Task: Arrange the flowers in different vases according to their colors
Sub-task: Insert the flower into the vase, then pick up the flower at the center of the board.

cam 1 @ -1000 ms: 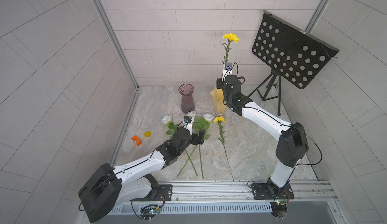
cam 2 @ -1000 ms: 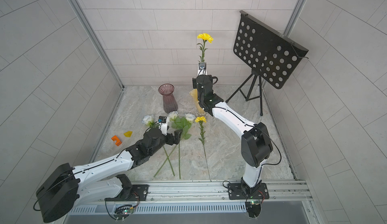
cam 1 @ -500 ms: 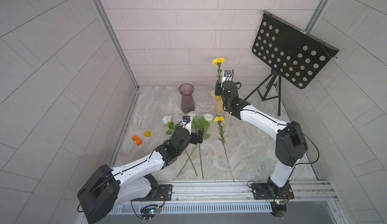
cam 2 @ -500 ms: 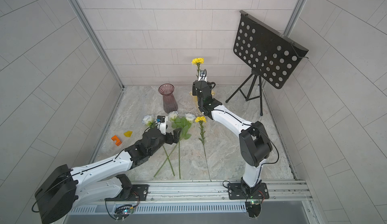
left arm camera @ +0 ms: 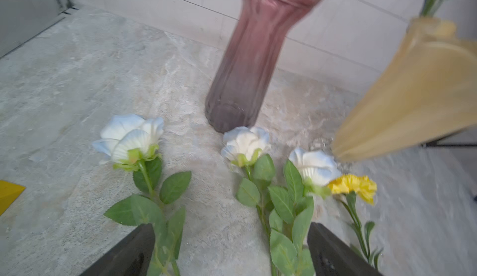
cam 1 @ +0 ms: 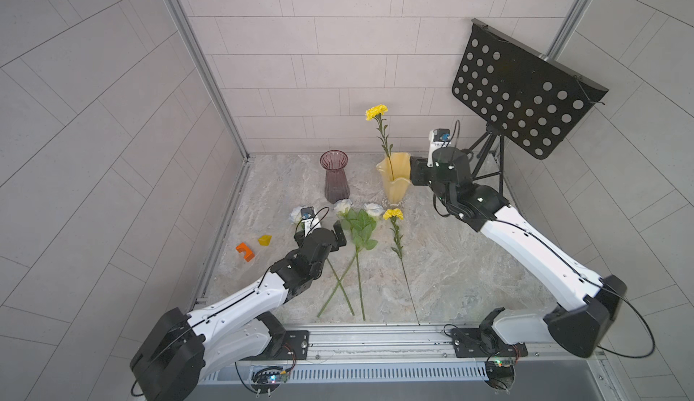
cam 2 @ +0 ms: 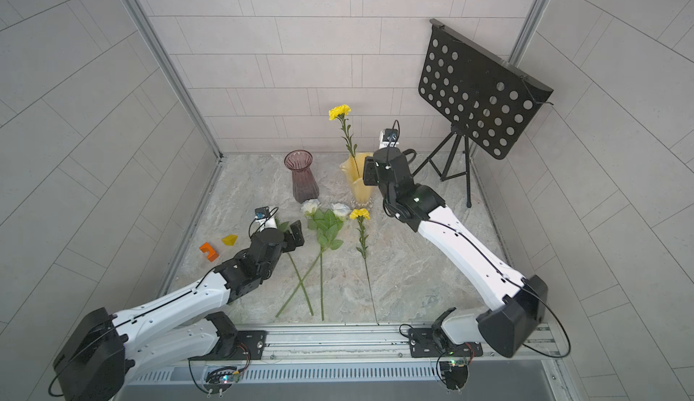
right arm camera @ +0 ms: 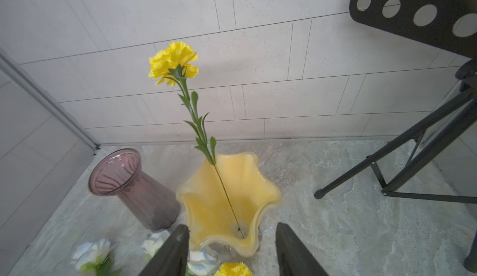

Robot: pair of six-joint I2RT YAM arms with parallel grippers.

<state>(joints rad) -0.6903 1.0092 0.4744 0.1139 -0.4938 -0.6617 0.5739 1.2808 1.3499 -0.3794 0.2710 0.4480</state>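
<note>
Grey stone desk [cam 1: 432,286] inside pale tiled walls [cam 1: 338,42]. Up front, left arm [cam 1: 240,301] stretched low and forward, jaws wide apart over the rose stems, holding nothing. Three white roses [left arm camera: 245,143] flat on the desk, two stems crossed, one head half hidden behind the wrist camera [cam 1: 306,215]. One yellow carnation [cam 1: 393,213] flat beside them. Further back, right arm [cam 1: 537,256] reaching far, wrist lifted, jaws spread apart and holding nothing, just beside the yellow vase [cam 1: 394,181]. In it, the second carnation [cam 1: 376,112], standing up. One purple vase [cam 1: 335,177] near it. Black music stand [cam 1: 522,99] at the back.
</note>
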